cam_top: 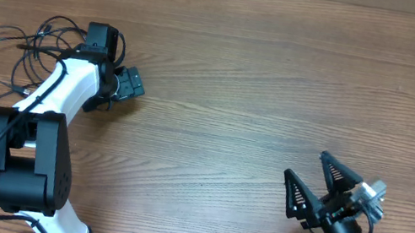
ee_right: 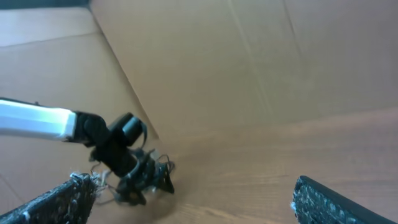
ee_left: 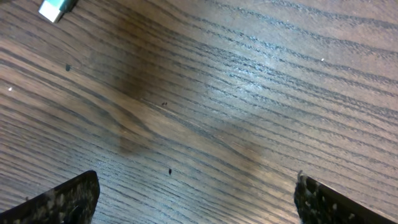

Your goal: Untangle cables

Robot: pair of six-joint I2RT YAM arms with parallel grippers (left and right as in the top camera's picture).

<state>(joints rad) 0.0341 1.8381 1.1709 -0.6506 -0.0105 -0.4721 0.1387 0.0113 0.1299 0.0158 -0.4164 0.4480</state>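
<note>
The cables (cam_top: 31, 45) lie in loose black loops at the table's far left, partly hidden under my left arm. My left gripper (cam_top: 120, 88) points down at the wood just right of them, open with nothing between its fingers (ee_left: 68, 199). In the left wrist view one silver plug (ee_left: 56, 9) shows at the top left corner, well away from the left gripper (ee_left: 196, 199). My right gripper (cam_top: 304, 164) stands open and empty near the front right. The right wrist view looks past the right gripper (ee_right: 196, 202) to the left gripper (ee_right: 140, 177), with thin cable loops (ee_right: 165, 163) beside it.
The wooden table (cam_top: 248, 81) stretches between the two arms. Brown cardboard walls (ee_right: 249, 62) rise behind the table's far edge. The left arm's white link (cam_top: 54, 89) and black base (cam_top: 20, 161) stand at the front left.
</note>
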